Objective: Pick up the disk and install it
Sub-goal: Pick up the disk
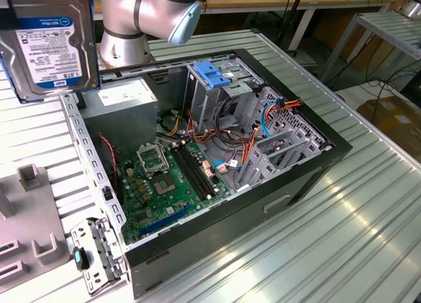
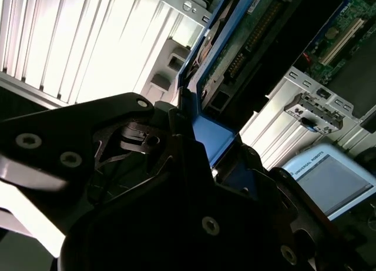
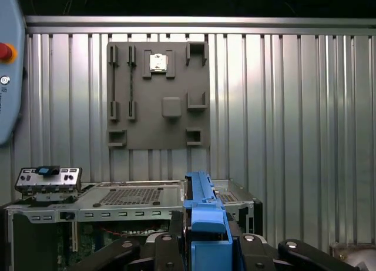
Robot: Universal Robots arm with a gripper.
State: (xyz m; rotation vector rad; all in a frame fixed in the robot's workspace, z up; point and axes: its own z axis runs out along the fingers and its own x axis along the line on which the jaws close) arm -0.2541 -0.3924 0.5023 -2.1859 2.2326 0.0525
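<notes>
Exterior view, arm (image 1: 150,15) bent, disk (image 1: 47,45) held aloft

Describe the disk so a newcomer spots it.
Find the open computer case on the ribbed metal table. Up at the exterior view's left, the gripper holds the disk: silver, white label with blue band, unlike the bare blue bracket inside the case.

Arm (image 1: 148,14) high, hand (image 3: 207,247) clamped on disk (image 1: 46,43)
</notes>
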